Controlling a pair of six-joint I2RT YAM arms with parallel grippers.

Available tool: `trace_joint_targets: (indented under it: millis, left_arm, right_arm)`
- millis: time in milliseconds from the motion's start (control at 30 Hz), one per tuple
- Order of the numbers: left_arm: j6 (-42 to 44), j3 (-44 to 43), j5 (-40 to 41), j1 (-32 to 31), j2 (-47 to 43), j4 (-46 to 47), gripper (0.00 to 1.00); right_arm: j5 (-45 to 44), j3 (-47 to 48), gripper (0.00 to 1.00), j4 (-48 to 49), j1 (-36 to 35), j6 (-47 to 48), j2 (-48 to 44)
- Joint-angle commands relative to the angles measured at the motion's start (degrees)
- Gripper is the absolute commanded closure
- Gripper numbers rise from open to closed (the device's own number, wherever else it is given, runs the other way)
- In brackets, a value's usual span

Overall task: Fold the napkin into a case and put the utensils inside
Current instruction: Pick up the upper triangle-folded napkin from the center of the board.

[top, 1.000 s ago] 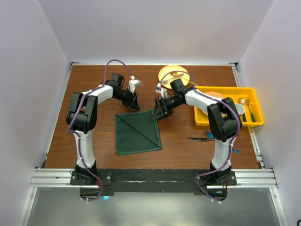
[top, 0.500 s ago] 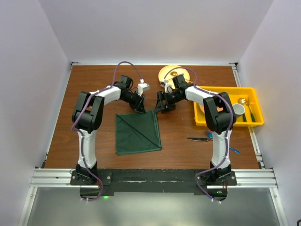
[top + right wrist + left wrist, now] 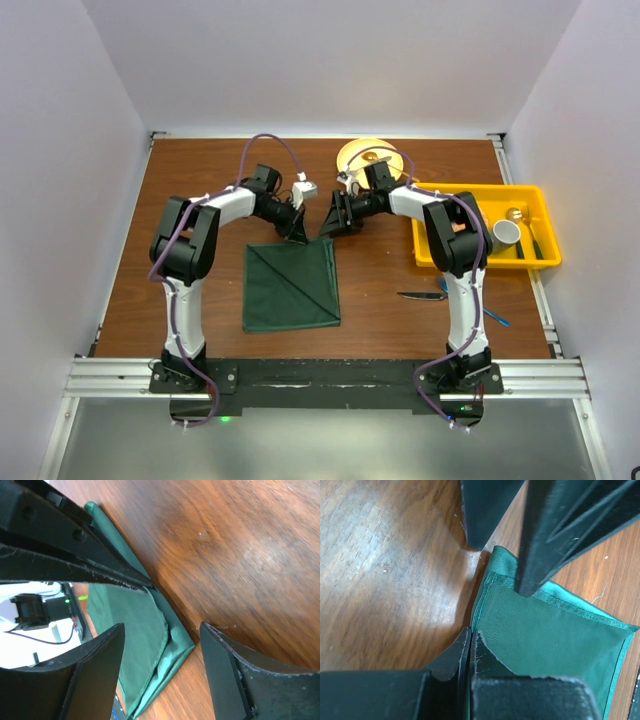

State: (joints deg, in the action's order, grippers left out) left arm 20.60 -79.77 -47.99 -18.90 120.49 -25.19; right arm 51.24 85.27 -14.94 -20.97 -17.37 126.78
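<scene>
Top view: napkin flat on table, centre-near, between the two arms. Folded to approx square, so no clear long axis; sides roughly parallel w/ table edges, crease runs diag. from far-left corner to near-right. Left hand down at far edge, close to far-right corner. Right hand just right of it, at that corner. Knife lies well right of napkin, long axis left-right. Blue fork right of that, partly hidden by right arm.

Left wrist: left hand closed, fingers pressed together w/ napkin hem pinched in the seam. Right hand's two fingers are opposite, one on bare wood, one over the cloth.

Right wrist: right hand open, jaws wide apart, straddling the napkin corner, not gripping. Corner layers slightly lifted.
</scene>
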Motion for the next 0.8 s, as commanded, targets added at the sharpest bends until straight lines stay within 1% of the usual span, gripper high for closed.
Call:
trace_joint_targets:
  millis: [0,133,200,333,433,600,767]
  left_arm:
    - [1.5,1.0,-1.1,-0.3,-4.5,2.5,1.0]
    - [1.1,2.0,-0.5,-0.7,-5.4,4.1,1.0]
    - [1.2,2.0,-0.4,-0.8,-5.4,4.1,1.0]
    - [1.2,2.4,0.4,-0.8,-5.6,4.5,1.0]
    - [0.8,2.8,0.8,-0.8,-5.7,5.1,1.0]
    - [0.4,3.2,1.6,-0.8,-5.7,5.9,1.0]
    - [-0.1,4.0,1.4,-0.8,-6.2,6.6,1.0]
  right_arm:
    - [-1.2,-1.2,0.37,1.8,-0.6,-1.2,2.9]
    - [-0.4,-1.7,0.43,2.3,-0.7,-2.5,3.1]
    - [0.3,-1.9,0.43,1.5,-0.8,-2.4,3.1]
    - [0.3,-3.4,0.37,1.1,-0.7,-1.3,2.3]
    - [1.0,-3.9,0.35,1.3,-0.7,-2.0,2.7]
    - [1.7,-6.0,0.36,2.4,-0.8,-2.9,2.2]
    - [1.2,-6.7,0.37,1.3,-0.7,-1.7,2.2]
